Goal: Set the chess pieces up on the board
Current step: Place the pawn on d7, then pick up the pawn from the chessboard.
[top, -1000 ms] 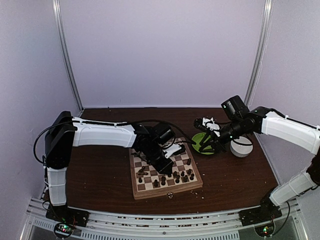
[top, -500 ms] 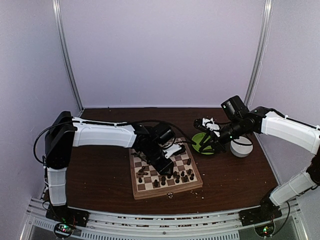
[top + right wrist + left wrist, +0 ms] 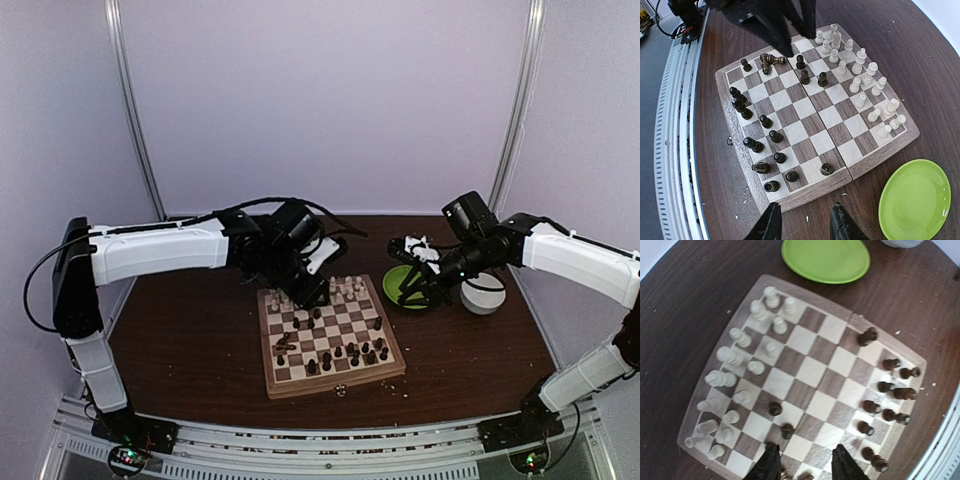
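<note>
The board (image 3: pixel 335 383) lies in the middle of the table. Pale chess pieces (image 3: pixel 740 360) crowd its far rows and dark ones (image 3: pixel 890 395) stand along its near rows. Three more dark pieces (image 3: pixel 780 420) stand nearer the pale side. Two dark pieces lie on their sides near the board's left edge. My left gripper (image 3: pixel 807 467) hangs open and empty, high above the board's left part (image 3: pixel 305 285). My right gripper (image 3: pixel 806 225) is open and empty over bare table just off the board's right edge, by the green plate (image 3: pixel 400 285).
A round green plate (image 3: pixel 915 200) sits right of the board, with a white bowl (image 3: pixel 483 295) beyond it. One small dark bit (image 3: pixel 340 390) and pale crumbs lie on the table in front of the board. Purple walls close in the back and sides.
My left gripper has opened, risen from low over the board's middle and drawn back toward its far left corner. The right arm has not moved.
</note>
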